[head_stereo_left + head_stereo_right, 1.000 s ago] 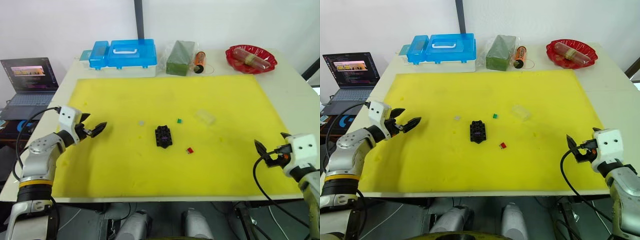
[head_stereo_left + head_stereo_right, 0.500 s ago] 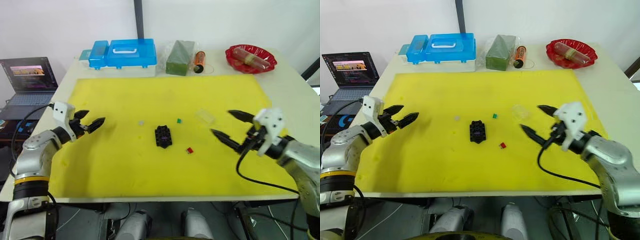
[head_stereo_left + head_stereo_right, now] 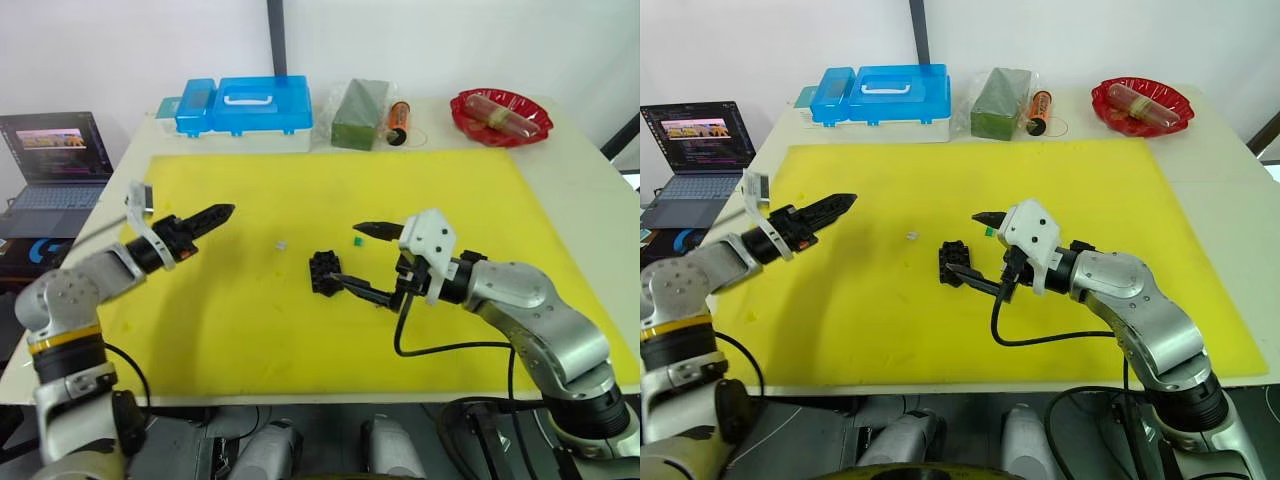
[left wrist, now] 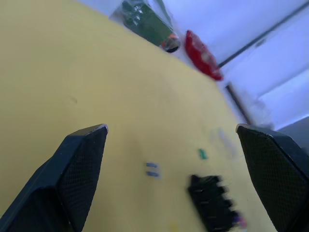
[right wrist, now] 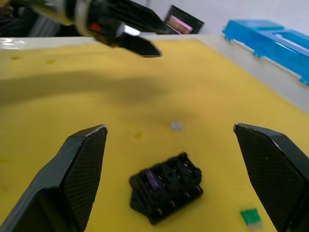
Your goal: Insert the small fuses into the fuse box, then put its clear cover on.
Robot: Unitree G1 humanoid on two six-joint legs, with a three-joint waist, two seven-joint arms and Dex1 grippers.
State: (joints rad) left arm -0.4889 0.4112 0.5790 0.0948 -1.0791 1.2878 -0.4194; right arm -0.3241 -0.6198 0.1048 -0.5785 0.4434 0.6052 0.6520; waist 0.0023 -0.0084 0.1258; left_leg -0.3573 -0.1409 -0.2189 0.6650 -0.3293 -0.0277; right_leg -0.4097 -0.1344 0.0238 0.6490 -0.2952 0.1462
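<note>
The right claw hangs spread wide over the middle of the yellow foam mat on the tabletop, grasping nothing; one black finger reaches past the small green plastic fuse, the other lies just beside the small black slotted plastic fuse box, which sits between the two claws and nearer the right one. In the right wrist view the fuse box shows a purple chip seated in one slot, probably the greyish-purple fuse, though the slot is hard to read. The pale whitish fuse lies on the mat between the fuse box and the left claw. That claw is released, its fingers parted in the left wrist view, hovering well apart from the fuse box.
</note>
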